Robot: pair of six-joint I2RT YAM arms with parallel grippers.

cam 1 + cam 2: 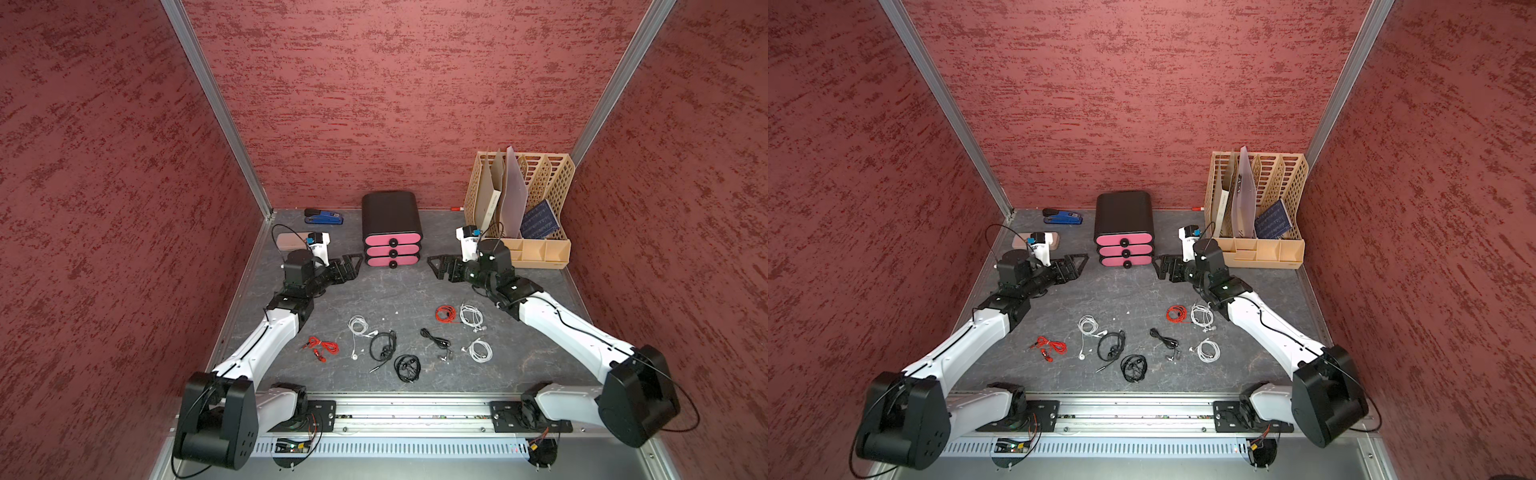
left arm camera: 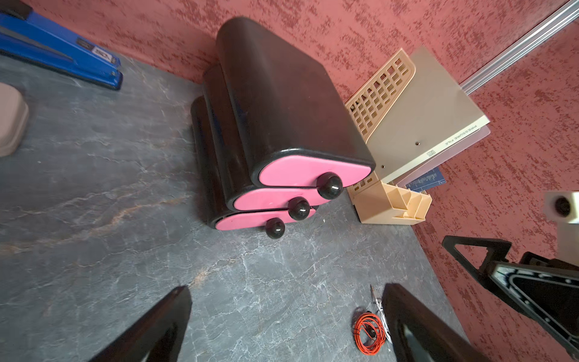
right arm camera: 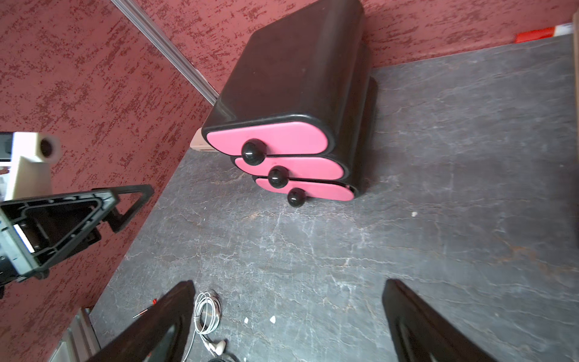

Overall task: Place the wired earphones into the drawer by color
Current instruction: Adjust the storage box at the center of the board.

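Up close, left gripper point(image 2: 286, 288) and right gripper point(image 3: 289, 283): spread wide, empty, the drawer point(image 1: 391, 216) ahead between them, all closed. Behind both, wired earphones point(image 1: 407, 368) loose. Could slip off a round knob point(image 1: 393, 242), or drag the white coil point(image 1: 468, 318) along with the red coil point(image 1: 441, 318) beside it.

Earphones point(image 1: 406, 367) lie before the drawer point(image 1: 390, 214); rack point(image 1: 540, 249) right.

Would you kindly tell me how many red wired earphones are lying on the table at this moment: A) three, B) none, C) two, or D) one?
C: a top view shows just two on the table, one red coil lying near the left arm and the other red coil right beside a white coil.
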